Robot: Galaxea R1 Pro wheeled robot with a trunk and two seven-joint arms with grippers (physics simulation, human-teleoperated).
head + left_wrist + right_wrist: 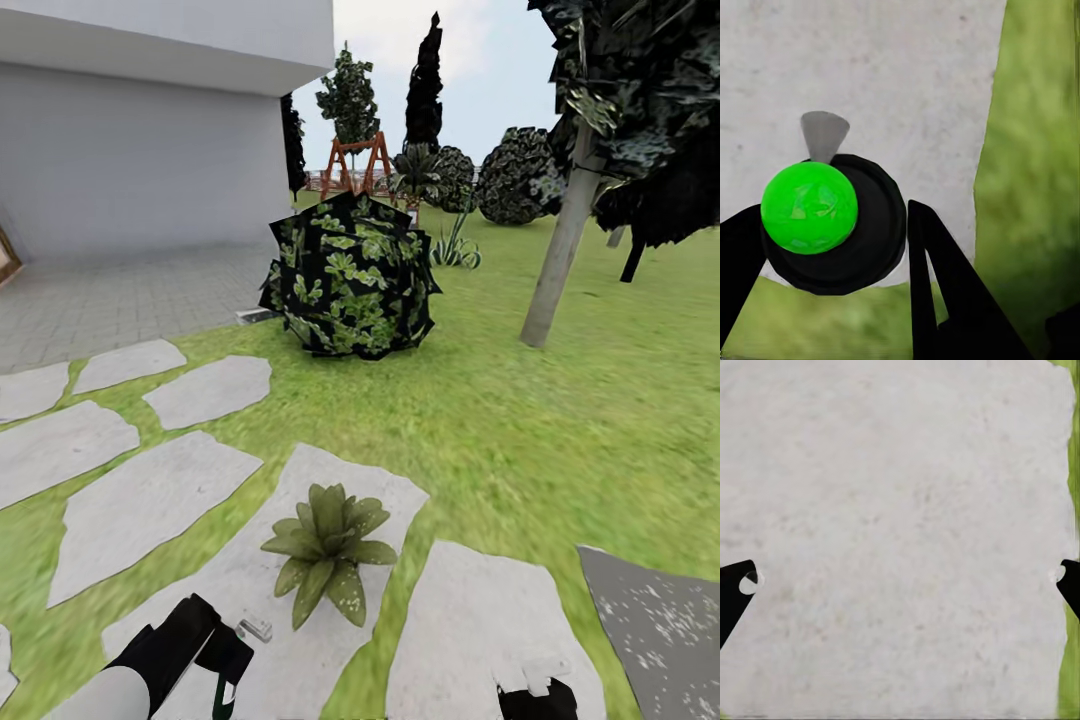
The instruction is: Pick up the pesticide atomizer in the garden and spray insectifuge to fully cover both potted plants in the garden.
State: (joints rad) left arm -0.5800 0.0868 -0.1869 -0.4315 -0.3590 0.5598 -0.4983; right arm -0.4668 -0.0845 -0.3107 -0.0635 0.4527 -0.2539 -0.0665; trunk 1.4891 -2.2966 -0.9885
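A potted plant (325, 555), a low rosette of pointed green leaves, sits on a pale stepping stone (330, 480) just ahead of me. White insectifuge specks show on its lower right leaf. My left gripper (228, 652) is at the bottom left, close beside the plant, shut on the pesticide atomizer (255, 629), whose white head points toward the plant. In the left wrist view the atomizer (862, 240) is a dark round body with a bright green mark (810, 208), held between the black fingers (941, 292) of the left gripper (832, 217). My right gripper (535, 698) (904, 577) hangs open over another stone (900, 510).
A boxy leafy shrub (350, 275) stands on the lawn beyond the plant. A slanted tree trunk (560, 260) rises at the right. The white house wall (140, 150) and grey patio (110, 295) lie at the left. Grey mottled paving (660, 630) shows at the lower right.
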